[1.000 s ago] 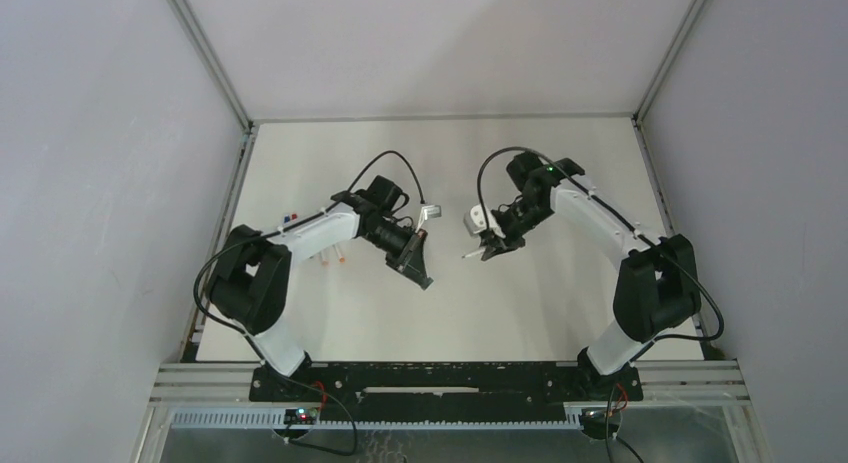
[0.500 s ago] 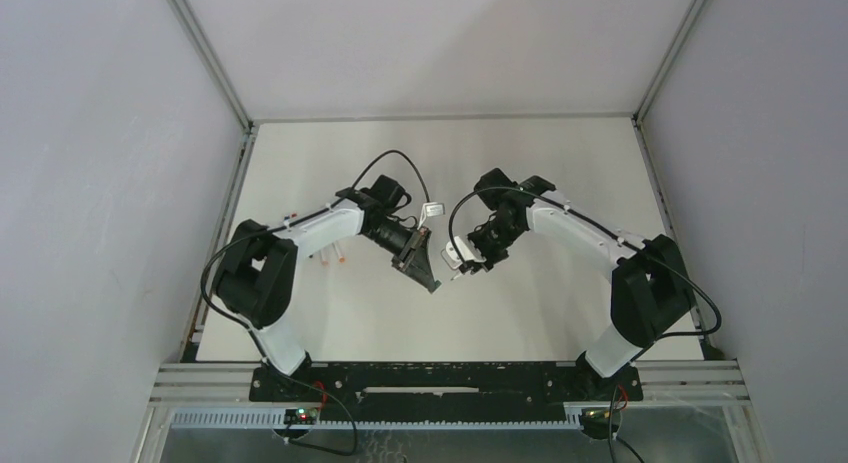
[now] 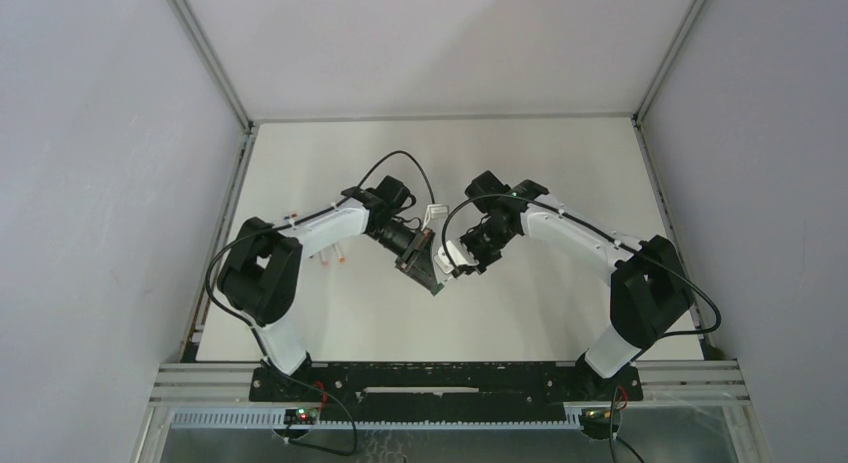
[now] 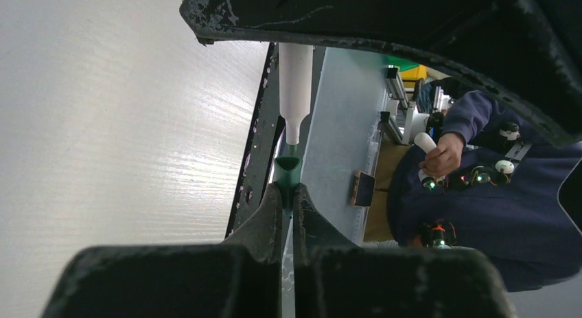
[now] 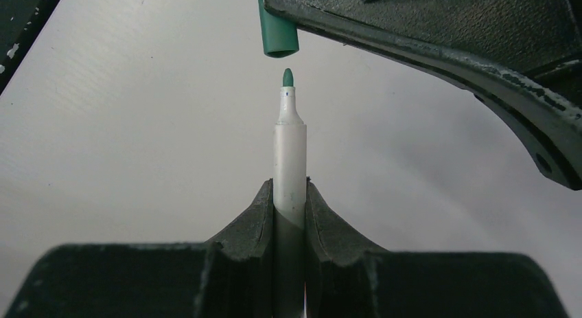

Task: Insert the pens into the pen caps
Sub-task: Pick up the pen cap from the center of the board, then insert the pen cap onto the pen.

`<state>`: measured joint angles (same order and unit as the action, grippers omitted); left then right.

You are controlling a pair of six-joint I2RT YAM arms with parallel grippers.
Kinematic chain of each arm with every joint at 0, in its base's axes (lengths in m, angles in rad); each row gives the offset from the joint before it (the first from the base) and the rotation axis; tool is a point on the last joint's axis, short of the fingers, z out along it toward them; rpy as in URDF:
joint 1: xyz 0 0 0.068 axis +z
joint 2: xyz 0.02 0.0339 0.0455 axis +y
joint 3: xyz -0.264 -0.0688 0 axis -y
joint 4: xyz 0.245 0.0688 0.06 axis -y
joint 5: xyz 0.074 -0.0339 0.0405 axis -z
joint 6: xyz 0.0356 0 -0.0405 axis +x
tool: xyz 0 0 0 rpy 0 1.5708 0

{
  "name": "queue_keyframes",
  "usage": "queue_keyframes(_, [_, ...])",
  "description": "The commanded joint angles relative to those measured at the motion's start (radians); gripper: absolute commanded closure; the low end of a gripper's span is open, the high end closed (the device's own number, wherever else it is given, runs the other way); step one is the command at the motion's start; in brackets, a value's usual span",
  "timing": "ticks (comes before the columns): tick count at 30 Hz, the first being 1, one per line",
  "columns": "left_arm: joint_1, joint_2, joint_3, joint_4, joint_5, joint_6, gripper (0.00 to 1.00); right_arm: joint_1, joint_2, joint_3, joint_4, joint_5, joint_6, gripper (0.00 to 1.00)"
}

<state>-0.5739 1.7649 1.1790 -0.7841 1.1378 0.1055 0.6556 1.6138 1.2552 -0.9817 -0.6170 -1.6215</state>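
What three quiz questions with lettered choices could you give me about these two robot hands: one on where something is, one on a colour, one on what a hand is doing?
1. Where is the cap relative to the pen?
A. Pushed fully onto it.
B. Just beyond its tip, with a gap between.
C. Lying flat, held by nothing.

2. What colour is the pen's tip?
A. Red.
B. Blue.
C. Green.

3. What is the right gripper doing?
A. Shut on the pen.
B. Open and empty.
C. Shut on the cap.

Answers:
1 B: the right wrist view shows bare background between tip and cap, and the left gripper pinches the cap.
2 C: the tip is green, like the cap.
3 A: it clamps the white barrel from both sides.
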Motion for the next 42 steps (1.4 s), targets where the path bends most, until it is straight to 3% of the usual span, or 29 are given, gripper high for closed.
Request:
queue_keyframes(1, [-0.01,0.005,0.062,-0.015,0.038,0.024,1.0,0.014,-0.007,0.001,0.008,-0.004,0.014,1.0])
queue_keyframes(28, [-0.017,0.021,0.087,-0.038,0.056,0.046,1.0,0.076,-0.01,-0.016,-0.012,-0.025,-0.006,1.0])
queue_keyframes(36, [-0.016,0.037,0.108,-0.046,0.048,0.034,1.0,0.093,-0.022,-0.016,-0.042,-0.098,-0.008,1.0])
queue_keyframes(42, [-0.017,0.051,0.162,-0.066,0.029,0.005,0.88,0.092,-0.028,-0.016,-0.064,-0.191,0.012,1.0])
